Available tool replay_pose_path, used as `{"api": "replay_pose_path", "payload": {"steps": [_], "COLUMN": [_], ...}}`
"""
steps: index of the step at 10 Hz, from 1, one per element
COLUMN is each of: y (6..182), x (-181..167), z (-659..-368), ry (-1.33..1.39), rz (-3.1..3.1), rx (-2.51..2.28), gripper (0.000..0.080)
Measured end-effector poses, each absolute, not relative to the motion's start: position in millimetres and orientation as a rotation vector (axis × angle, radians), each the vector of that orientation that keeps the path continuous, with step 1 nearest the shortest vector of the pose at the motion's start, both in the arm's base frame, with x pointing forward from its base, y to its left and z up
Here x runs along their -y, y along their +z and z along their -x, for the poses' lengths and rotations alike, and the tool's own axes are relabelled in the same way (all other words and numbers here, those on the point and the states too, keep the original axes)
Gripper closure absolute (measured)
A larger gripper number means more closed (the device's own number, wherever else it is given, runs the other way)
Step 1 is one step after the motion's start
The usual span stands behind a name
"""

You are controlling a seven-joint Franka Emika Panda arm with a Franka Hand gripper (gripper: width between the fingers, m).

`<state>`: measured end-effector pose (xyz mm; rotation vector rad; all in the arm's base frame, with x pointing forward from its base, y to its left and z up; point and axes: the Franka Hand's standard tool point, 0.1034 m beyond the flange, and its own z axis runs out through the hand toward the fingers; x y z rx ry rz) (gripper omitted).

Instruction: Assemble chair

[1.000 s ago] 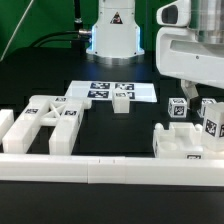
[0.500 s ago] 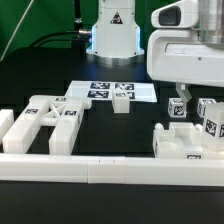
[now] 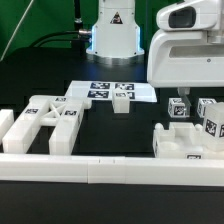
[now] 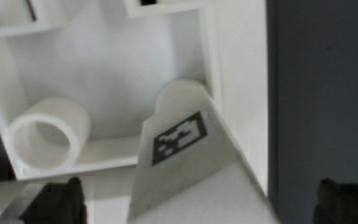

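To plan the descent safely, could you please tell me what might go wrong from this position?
1. The open fingers straddle a tagged piece that stands close beside a round peg and a white wall. If they descend off-centre, a finger could strike one of them.
2. In the exterior view, two tagged blocks stand close together below the arm. Grasping one may knock the other over.

A robotics lab: black table (image 3: 110, 205), tagged marker board (image 3: 100, 90), robot base (image 3: 112, 32).
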<state>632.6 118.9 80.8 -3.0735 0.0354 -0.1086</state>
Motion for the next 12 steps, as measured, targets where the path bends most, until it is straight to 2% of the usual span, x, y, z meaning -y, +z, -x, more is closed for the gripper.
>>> {"api": "replay_pose_path", "payload": {"steps": [6,7,9,12], "y": [79.7,79.6,79.6,79.5], "x": [-119.3,-118.2,-118.2,-118.5], "z": [-632.3,-632.4,-632.4,-632.3], "ry": [-0.123,-0.123,-0.123,-0.119], "rz": [3.066,3.064,3.065,3.083], "rx": [0.493,0.507,0.504,0.314], "gripper": [0.015,0.0245,0.0514,0.0514]}}
